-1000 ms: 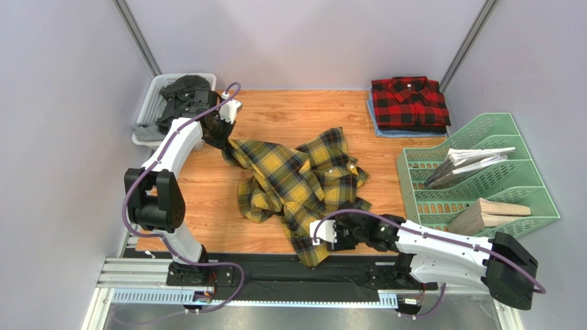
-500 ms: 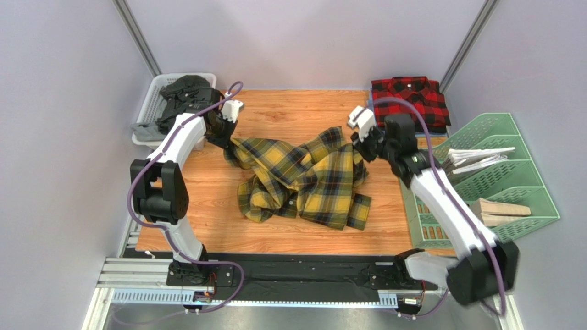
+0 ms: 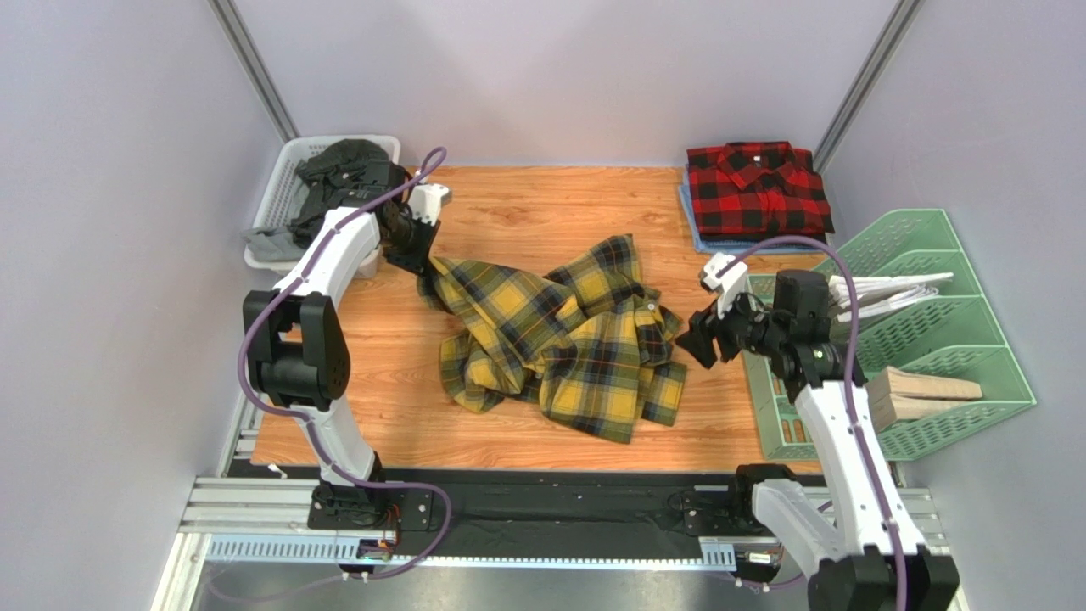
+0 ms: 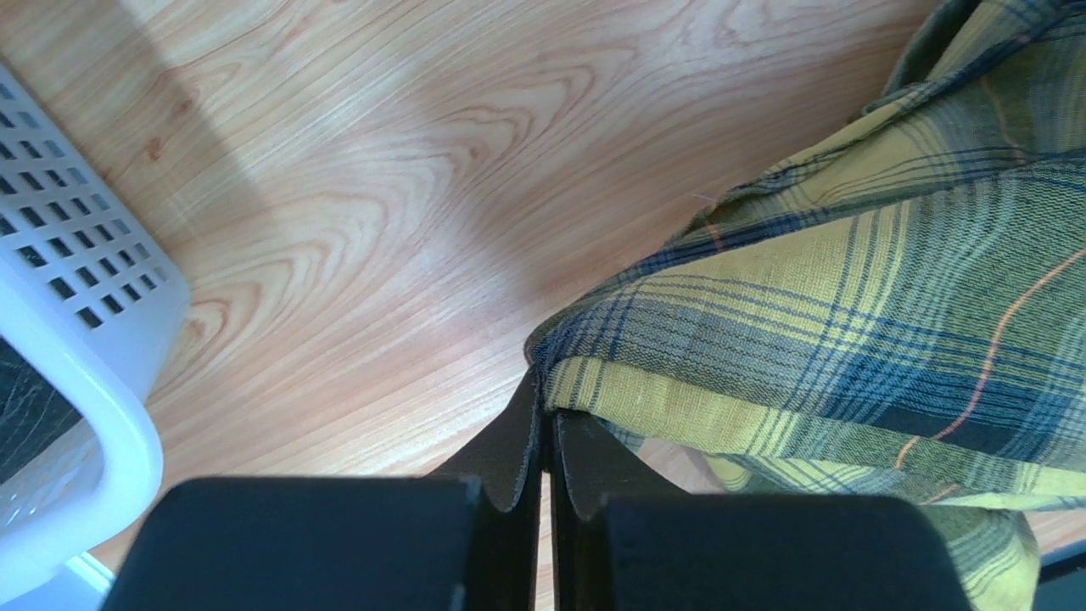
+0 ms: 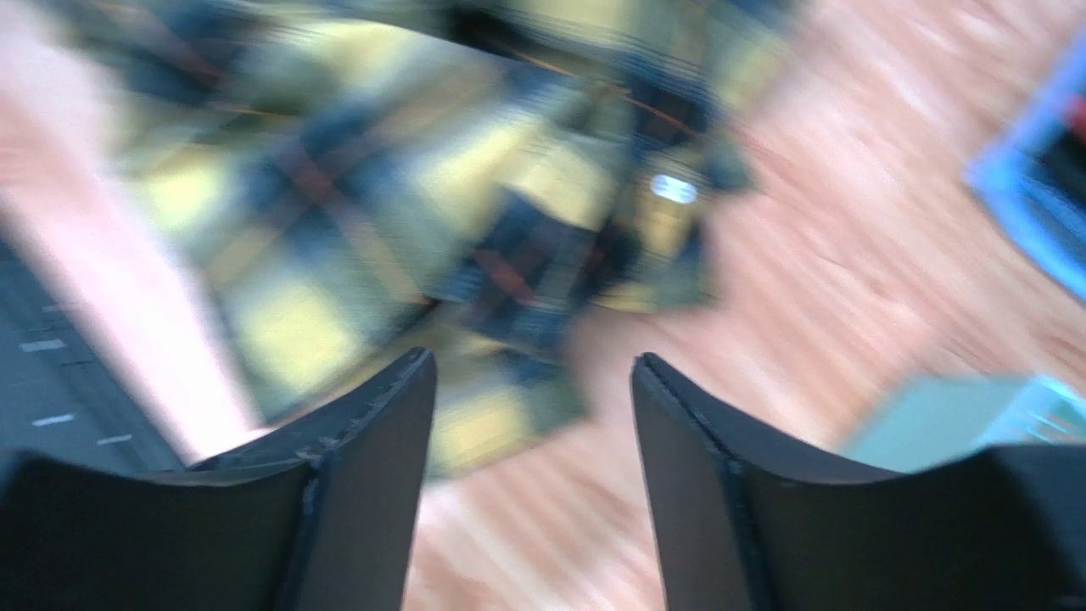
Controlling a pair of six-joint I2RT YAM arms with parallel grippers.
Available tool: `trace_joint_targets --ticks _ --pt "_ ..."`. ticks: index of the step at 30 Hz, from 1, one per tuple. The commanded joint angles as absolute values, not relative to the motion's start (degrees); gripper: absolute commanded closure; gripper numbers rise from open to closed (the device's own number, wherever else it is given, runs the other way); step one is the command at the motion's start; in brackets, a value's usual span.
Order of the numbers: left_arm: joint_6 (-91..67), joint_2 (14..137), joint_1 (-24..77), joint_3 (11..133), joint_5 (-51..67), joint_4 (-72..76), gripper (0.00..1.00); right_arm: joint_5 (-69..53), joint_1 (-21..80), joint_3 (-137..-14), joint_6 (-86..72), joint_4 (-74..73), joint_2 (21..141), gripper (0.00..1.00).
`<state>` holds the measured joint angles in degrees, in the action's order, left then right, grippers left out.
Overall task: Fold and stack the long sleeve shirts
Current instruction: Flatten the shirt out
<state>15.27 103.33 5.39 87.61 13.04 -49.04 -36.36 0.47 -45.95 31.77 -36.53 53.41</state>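
Note:
The yellow plaid shirt (image 3: 561, 337) lies crumpled in the middle of the wooden table. My left gripper (image 3: 421, 255) is shut on the shirt's far left edge, and the left wrist view shows the fabric (image 4: 816, 331) pinched at the tips of my left gripper (image 4: 546, 388). My right gripper (image 3: 699, 344) hangs open and empty just right of the shirt's right edge; its wrist view is blurred, with my right gripper (image 5: 529, 369) above the shirt (image 5: 383, 217). The red plaid shirt (image 3: 757, 189) lies folded at the far right on top of other folded clothes.
A white basket (image 3: 283, 191) with dark clothes stands at the far left, close to my left gripper, and shows in the left wrist view (image 4: 77, 331). A green file rack (image 3: 892, 331) with papers and a wooden block stands at the right, beside my right arm.
My right arm swung from the near edge up to the far right, dragging the shirt's lower part, then let go and dropped back to the shirt's right edge. The left gripper stayed put.

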Motion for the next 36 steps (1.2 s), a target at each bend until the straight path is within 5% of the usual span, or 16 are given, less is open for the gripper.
trace_joint_targets --ticks 1,3,12,20,36 --pt "13.3 103.1 5.2 88.2 17.5 -49.5 1.00 -50.8 2.6 -41.6 27.3 -44.5 50.8 0.41" --pt "13.1 102.3 5.2 87.7 18.0 -49.2 1.00 -48.3 3.1 -39.7 16.3 -35.6 50.0 0.48" --pt "13.3 100.4 5.0 87.1 18.7 -49.4 1.00 -55.4 5.1 -44.0 -8.5 -38.7 67.1 0.47" --pt "13.3 100.5 4.7 87.3 19.2 -49.3 1.00 -51.6 7.0 -42.1 -11.3 -38.0 75.4 0.37" --pt "13.1 100.4 4.0 85.5 21.5 -48.0 1.00 -44.5 12.8 -36.6 -17.1 -25.8 78.8 0.33"
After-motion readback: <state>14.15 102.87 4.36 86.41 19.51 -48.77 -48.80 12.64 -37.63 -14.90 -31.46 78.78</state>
